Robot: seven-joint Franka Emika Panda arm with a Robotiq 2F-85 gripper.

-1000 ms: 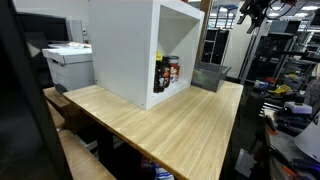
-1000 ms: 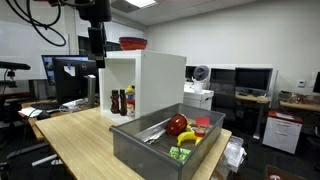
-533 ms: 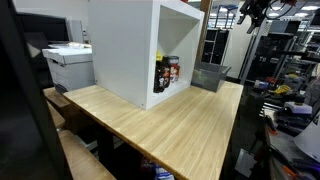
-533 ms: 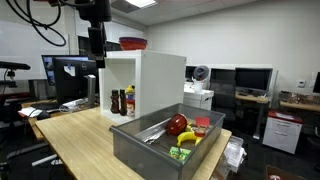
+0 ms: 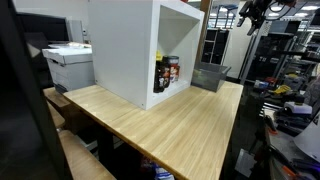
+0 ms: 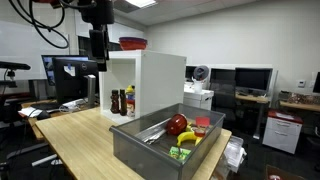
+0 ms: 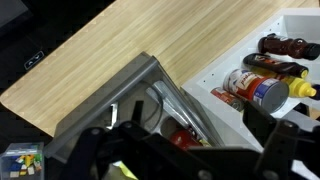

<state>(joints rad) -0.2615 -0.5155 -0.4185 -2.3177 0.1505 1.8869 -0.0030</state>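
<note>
My gripper (image 6: 97, 45) hangs high above the wooden table (image 6: 80, 135), open and empty, beside the upper left of a white open-front box (image 6: 160, 80). In an exterior view the gripper (image 5: 250, 12) shows near the ceiling. Looking down in the wrist view, the gripper (image 7: 190, 150) has its dark fingers (image 7: 95, 150) spread wide over a grey plastic bin (image 7: 110, 95). The bin (image 6: 140, 145) holds a red cup (image 6: 178, 124), a banana (image 6: 188, 137) and a green pack (image 6: 180, 154). Sauce bottles (image 6: 122, 101) stand inside the box and show in the wrist view as bottles (image 7: 265, 85).
A red bowl (image 6: 132, 43) sits on top of the box. A white storage unit (image 5: 68, 62) stands beyond the table's far side. Monitors (image 6: 70, 78) and office desks (image 6: 250, 95) surround the table. The bin (image 5: 210, 76) sits at the table's end near the box (image 5: 120, 50).
</note>
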